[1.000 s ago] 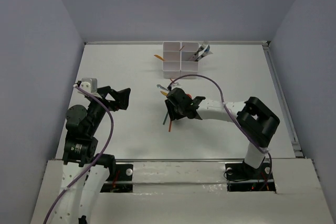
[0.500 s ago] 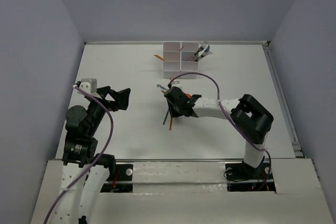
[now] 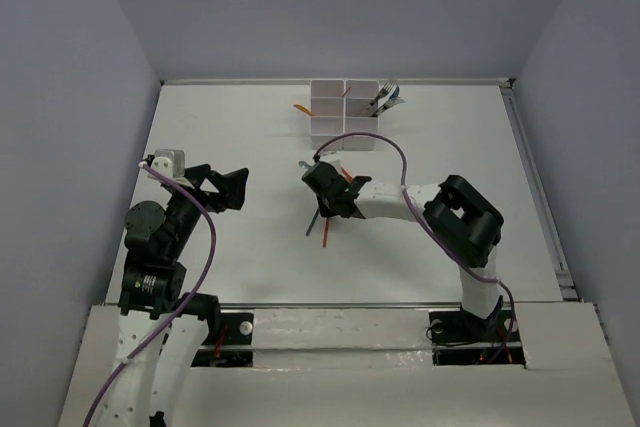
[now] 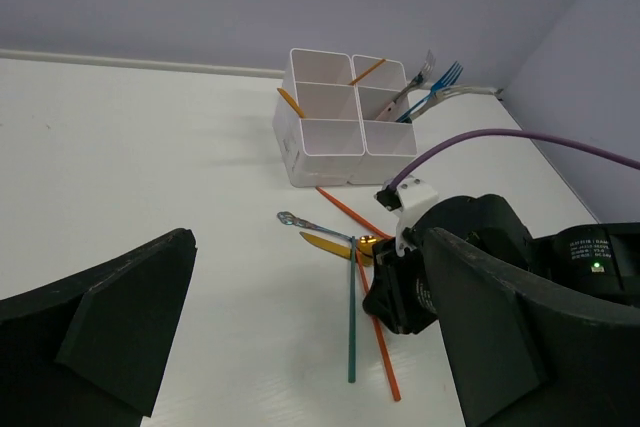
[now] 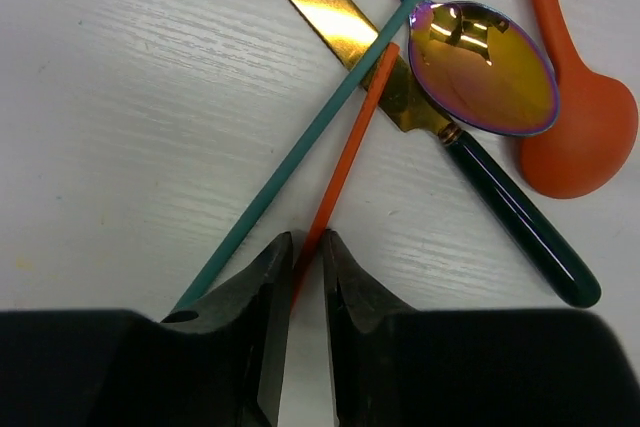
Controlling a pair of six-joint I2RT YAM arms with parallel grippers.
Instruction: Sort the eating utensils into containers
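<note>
The right wrist view has my right gripper low on the table, its jaws pinched onto the middle of an orange stick that still lies flat. A teal stick runs just left of it. Both cross a gold knife blade with a dark green handle, next to an iridescent spoon and an orange spoon. The white containers stand at the back, holding forks and an orange stick. My left gripper hangs open and holds nothing, left of the pile.
The orange spoon's long handle lies on the table between the containers and the pile. One orange piece pokes out at the containers' left side. The purple cable arches over the right arm. A raised table edge runs along the right.
My right arm has reached further left over the pile. Its jaws have narrowed from wide apart down onto the orange stick. The left arm has not moved.
</note>
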